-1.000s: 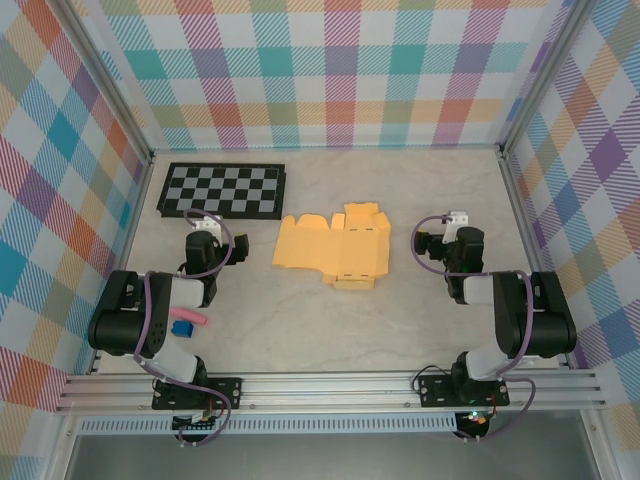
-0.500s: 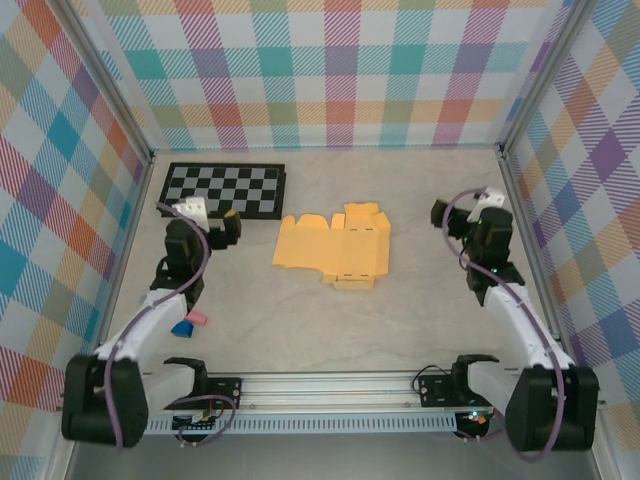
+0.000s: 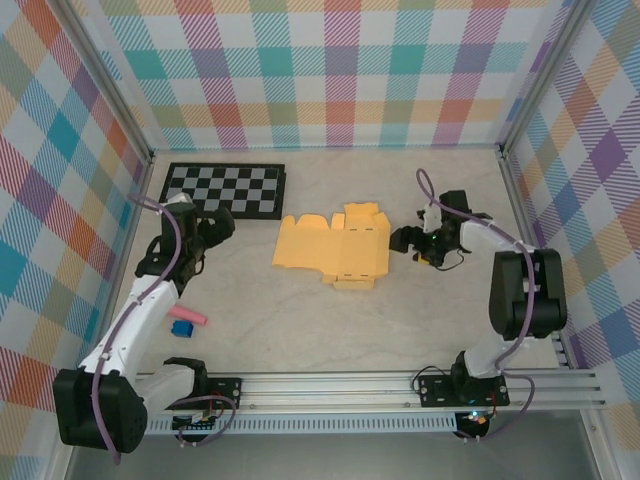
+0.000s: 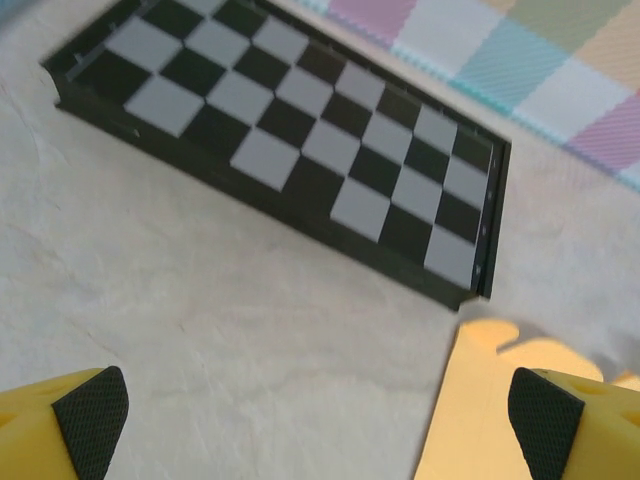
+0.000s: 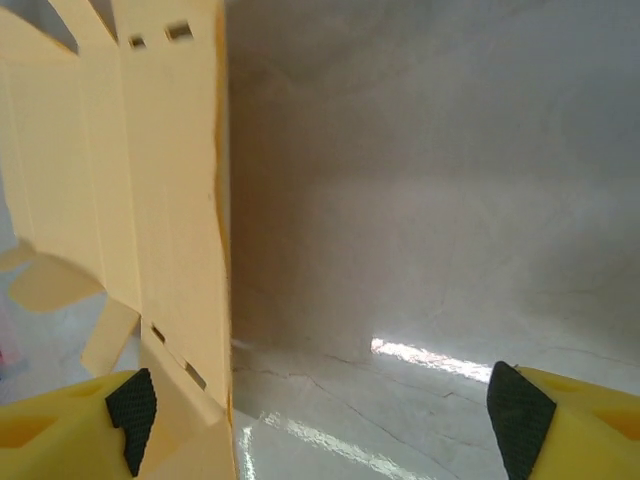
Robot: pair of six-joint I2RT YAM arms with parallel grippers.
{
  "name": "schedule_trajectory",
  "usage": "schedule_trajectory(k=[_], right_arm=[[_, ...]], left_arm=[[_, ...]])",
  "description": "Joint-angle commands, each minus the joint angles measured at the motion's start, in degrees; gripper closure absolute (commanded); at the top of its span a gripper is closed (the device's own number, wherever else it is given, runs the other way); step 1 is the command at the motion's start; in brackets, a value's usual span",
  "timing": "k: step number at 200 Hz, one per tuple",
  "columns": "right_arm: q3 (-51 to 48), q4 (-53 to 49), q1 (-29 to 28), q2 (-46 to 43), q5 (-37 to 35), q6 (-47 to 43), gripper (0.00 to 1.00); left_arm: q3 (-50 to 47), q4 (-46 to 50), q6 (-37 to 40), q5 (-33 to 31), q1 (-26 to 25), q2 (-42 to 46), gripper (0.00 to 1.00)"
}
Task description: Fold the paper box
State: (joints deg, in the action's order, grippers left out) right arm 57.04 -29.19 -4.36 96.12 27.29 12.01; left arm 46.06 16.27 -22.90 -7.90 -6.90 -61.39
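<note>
The paper box is a flat yellow-orange die-cut sheet with flaps and slots, lying mid-table. My right gripper stands open just right of its right edge, low over the table. In the right wrist view the sheet fills the left side, its edge near the left fingertip, with bare table between the pads. My left gripper is open, left of the sheet and in front of the checkerboard. In the left wrist view a corner of the sheet shows by the right pad.
A black-and-grey checkerboard lies at the back left, seen close in the left wrist view as the checkerboard. A pink stick and a small blue piece lie near the left arm. Metal frame rails border the table.
Both arms have moved from their earlier poses. The right gripper swung in to the sheet's right edge. The left gripper moved toward the checkerboard's front. The sheet has not moved.
</note>
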Motion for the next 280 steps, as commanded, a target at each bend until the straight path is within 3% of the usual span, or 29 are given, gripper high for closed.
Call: schedule_trajectory(k=[1, 31, 54, 69, 83, 101, 132, 181, 203, 228, 260, 280], right_arm=[[3.03, -1.43, -0.87, 3.33, 7.52, -1.83, 0.19], [9.43, -1.79, -4.43, 9.32, 10.40, -2.16, 0.41], [12.81, -2.63, -6.07, 12.30, 9.75, -3.35, 0.71], [14.92, -4.60, -6.79, 13.36, 7.28, -6.57, 0.90], [16.38, -6.82, -8.18, 12.28, 1.87, -11.61, 1.00], [16.16, -7.54, -9.70, 8.01, -2.10, -21.61, 1.00], [17.07, -13.99, -11.72, 2.62, -0.32, -47.82, 1.00], [23.84, -16.61, -18.21, 6.58, -16.53, -75.86, 1.00], [30.38, -22.45, -20.77, 11.00, -19.10, -82.21, 1.00], [35.68, -25.08, -22.45, 14.41, -20.28, -83.49, 1.00], [35.06, -22.41, -25.05, 15.99, -25.00, -85.13, 1.00], [34.33, -20.96, -25.66, 15.82, -25.62, -84.47, 1.00]], left_arm=[[1.20, 2.17, 1.80, 5.05, -0.82, -0.39, 0.00], [0.85, 2.06, 3.07, 6.40, -1.24, -1.02, 0.00], [1.68, 1.79, 4.55, 8.33, -1.19, -1.47, 0.00], [2.49, 2.19, 5.82, 9.26, -1.20, -2.10, 0.00], [3.14, 1.94, 6.98, 10.12, -1.31, -2.42, 0.00], [2.69, -2.08, 8.97, 13.87, -1.39, -1.83, 0.00], [2.10, -9.18, 14.89, 26.65, -1.83, -2.33, 0.00], [7.79, -11.27, 17.62, 39.42, -3.23, -11.32, 0.00], [8.83, -14.16, 21.53, 46.53, -4.87, -15.78, 0.00], [7.79, -17.51, 22.88, 50.96, -7.99, -20.01, 0.00], [5.81, -22.55, 22.89, 49.14, -14.97, -23.10, 0.00], [5.56, -23.70, 21.07, 46.72, -16.72, -27.40, 0.00]])
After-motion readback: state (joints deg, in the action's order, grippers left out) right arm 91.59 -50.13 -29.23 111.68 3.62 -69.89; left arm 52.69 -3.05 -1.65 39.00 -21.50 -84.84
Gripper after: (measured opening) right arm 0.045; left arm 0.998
